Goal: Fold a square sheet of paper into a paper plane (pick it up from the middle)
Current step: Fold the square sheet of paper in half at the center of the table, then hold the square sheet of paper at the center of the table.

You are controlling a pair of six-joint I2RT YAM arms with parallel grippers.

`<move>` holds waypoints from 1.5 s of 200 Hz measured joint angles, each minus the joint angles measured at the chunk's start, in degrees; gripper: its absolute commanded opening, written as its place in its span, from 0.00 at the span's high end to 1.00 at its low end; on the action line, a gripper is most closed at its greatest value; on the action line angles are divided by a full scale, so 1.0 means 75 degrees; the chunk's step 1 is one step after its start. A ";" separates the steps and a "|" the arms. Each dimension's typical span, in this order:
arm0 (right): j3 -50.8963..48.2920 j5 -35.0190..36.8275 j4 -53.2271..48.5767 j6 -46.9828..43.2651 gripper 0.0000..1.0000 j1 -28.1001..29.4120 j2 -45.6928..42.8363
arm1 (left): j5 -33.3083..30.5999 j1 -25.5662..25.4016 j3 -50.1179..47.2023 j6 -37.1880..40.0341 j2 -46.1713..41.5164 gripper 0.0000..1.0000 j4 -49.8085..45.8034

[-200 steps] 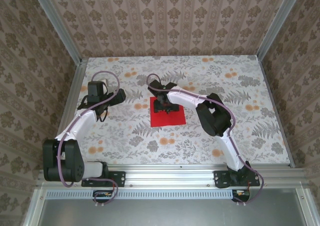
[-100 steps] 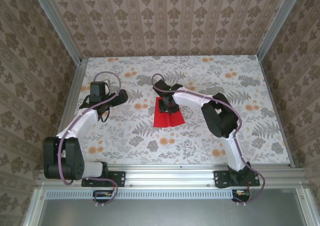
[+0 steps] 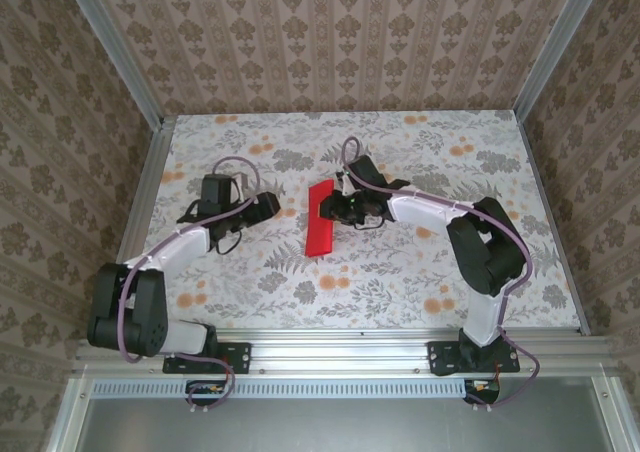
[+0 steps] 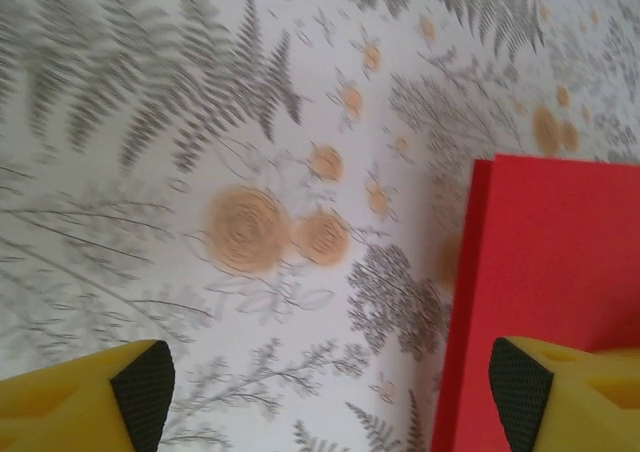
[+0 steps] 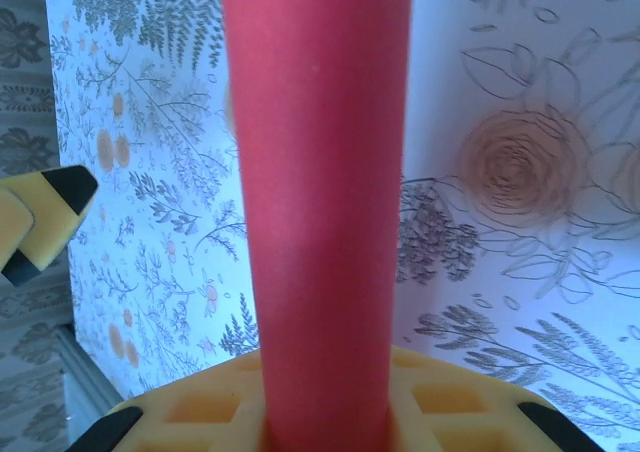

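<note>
Just changed: the sheet, flat on the table a second ago, now shows from above as a narrow red strip.
Right gripper: pinched on the sheet's middle, raising it.
Left gripper: jaws wide, moved in beside the sheet.
Meaning: pickup looks done; first fold probably follows.

Bright, even, soft light. From above the square sheet of paper is sharp; close to the right wrist camera it blurs, and the tabletop beside it looks bluish.
</note>
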 measured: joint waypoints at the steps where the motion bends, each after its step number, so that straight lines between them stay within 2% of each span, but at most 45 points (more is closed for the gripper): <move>1: -0.0041 -0.0038 0.0026 0.0006 0.73 -0.0020 0.0006 | 0.0015 -0.0032 -0.0009 -0.0017 0.0023 0.20 0.0023; 32: -0.0632 -0.0536 0.0396 0.0143 0.71 -0.0425 0.0125 | 0.0207 -0.0632 -0.0085 -0.0335 0.0490 0.27 0.0434; 73: -0.0705 -0.0720 0.0449 0.0003 0.70 -0.0632 0.0251 | 0.0291 -0.1224 -0.0058 -0.0560 0.1137 0.38 0.0810; 144: -0.0708 -0.0708 0.0268 -0.0204 0.73 -0.0804 0.0761 | 0.0493 -0.1801 0.0519 -0.0723 0.1859 0.58 0.1131; 219: -0.0708 -0.0697 0.0251 -0.0207 0.73 -0.0836 0.0769 | 0.0941 -0.2221 0.0994 -0.0711 0.2541 0.79 0.1212; 300: -0.0694 -0.0711 0.0242 -0.0207 0.70 -0.0842 0.0781 | 0.1154 -0.2375 0.1472 -0.0714 0.3395 0.85 0.0956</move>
